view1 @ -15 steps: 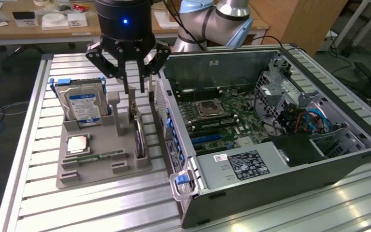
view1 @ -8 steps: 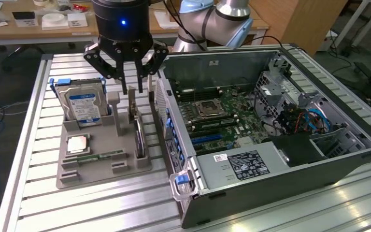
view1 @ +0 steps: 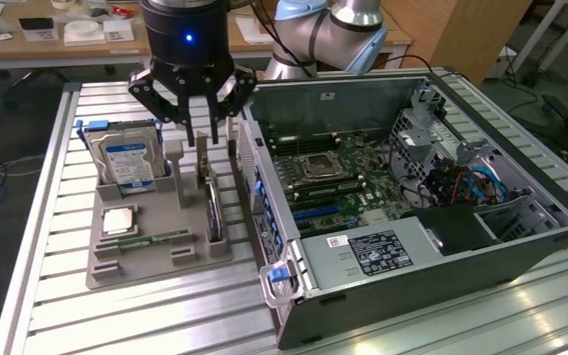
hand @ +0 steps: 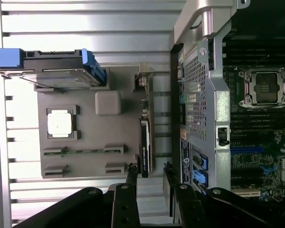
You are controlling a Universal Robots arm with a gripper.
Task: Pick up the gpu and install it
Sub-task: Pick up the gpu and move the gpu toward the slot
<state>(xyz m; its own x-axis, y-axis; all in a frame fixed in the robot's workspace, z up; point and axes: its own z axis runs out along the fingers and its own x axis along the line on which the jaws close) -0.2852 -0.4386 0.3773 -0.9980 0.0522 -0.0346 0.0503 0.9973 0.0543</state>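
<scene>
Item: gpu (view1: 212,201) (hand: 145,142), a thin card standing on edge in a slot of the grey holder tray (view1: 156,262), at the tray edge nearest the open computer case (view1: 442,288). Long axis runs parallel to the case's side wall. End effector (view1: 208,126) (hand: 149,178): high above about the middle of the card's length, fingers set apart astride its line, holding nothing. Same tray: hard drive (view1: 126,159), processor (view1: 118,220), memory stick (view1: 151,240).
</scene>
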